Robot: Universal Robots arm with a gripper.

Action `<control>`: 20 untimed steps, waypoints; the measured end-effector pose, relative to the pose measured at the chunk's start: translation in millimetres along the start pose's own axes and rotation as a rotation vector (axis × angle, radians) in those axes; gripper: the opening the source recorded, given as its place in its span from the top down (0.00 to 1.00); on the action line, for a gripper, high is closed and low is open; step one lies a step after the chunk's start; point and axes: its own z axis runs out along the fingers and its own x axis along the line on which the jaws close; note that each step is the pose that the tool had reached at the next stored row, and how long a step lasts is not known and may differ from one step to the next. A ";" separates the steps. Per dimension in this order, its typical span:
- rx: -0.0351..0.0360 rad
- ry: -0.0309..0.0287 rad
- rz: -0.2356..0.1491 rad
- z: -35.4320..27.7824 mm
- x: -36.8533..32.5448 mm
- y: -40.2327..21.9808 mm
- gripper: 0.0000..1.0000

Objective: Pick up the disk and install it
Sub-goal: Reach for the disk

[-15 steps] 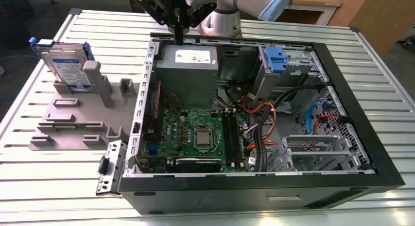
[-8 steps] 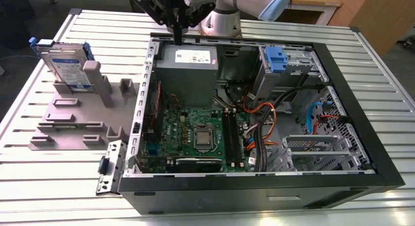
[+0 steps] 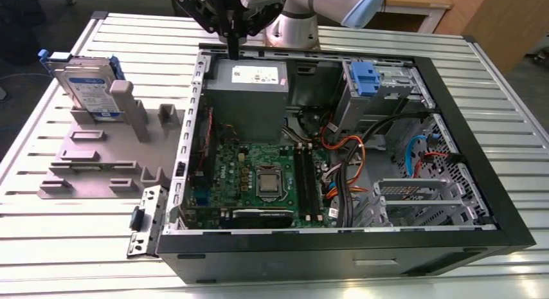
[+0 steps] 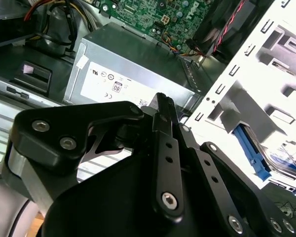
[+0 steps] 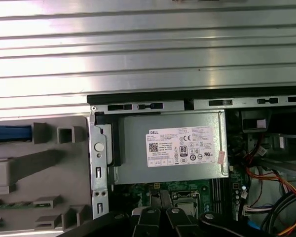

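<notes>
Black gripper (image 3: 231,53), jaws narrow and empty, over grey box (image 3: 249,87); disk (image 3: 86,87) well aside (1 risk: closed fingers can't straddle it).

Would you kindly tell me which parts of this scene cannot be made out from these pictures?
1. Exterior view: the disk stands in the grey holder, which hides its lower part.
2. Second wrist view: the grey holder hides part of the disk, and the picture's edge cuts off more.
3. First wrist view: the picture's edge cuts the disk off beyond a strip of its blue bracket; the gripper hides the motherboard's lower part.
</notes>
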 end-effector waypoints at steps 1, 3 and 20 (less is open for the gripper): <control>0.0001 0.0000 0.000 -0.1 1.2 -0.1 0.89; 0.0000 0.0000 0.000 -0.1 3.4 -0.2 0.89; 0.0001 0.0000 0.000 -0.2 7.4 -0.5 0.89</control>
